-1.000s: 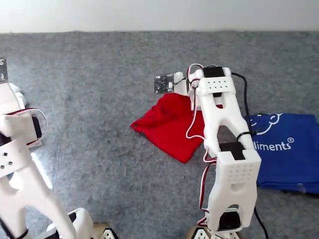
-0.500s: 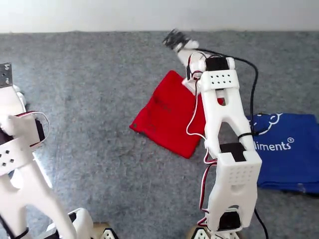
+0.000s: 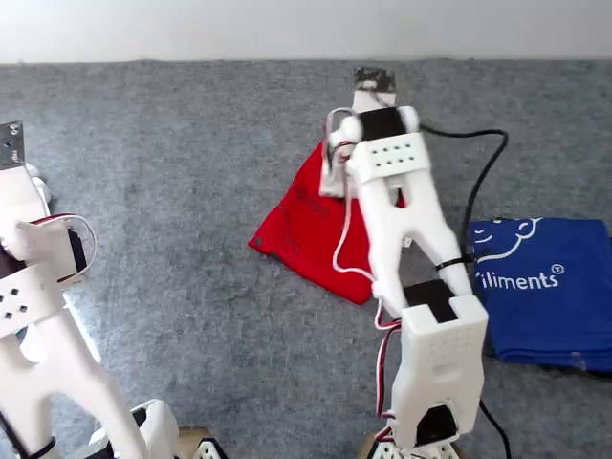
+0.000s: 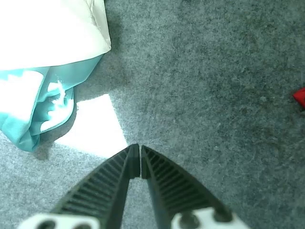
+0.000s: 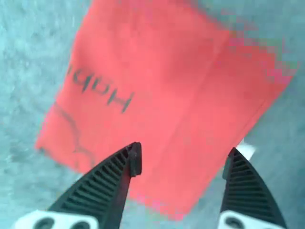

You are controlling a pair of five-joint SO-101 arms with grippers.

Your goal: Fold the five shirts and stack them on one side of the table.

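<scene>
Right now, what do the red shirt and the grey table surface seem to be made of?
The red shirt is likely soft knit cotton, matte; it lies limp and flat, with dark print. The table surface looks like grey felt or low-pile carpet, matte, with a speckled, fuzzy texture.

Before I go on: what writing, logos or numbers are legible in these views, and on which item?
On the blue shirt: white lettering, its start hidden behind the right arm; no whole word reads.
On the red shirt: dark lettering, upside down, starting "Hab", the rest cut off.
On the teal cloth: white marks, no letters to make out.
</scene>
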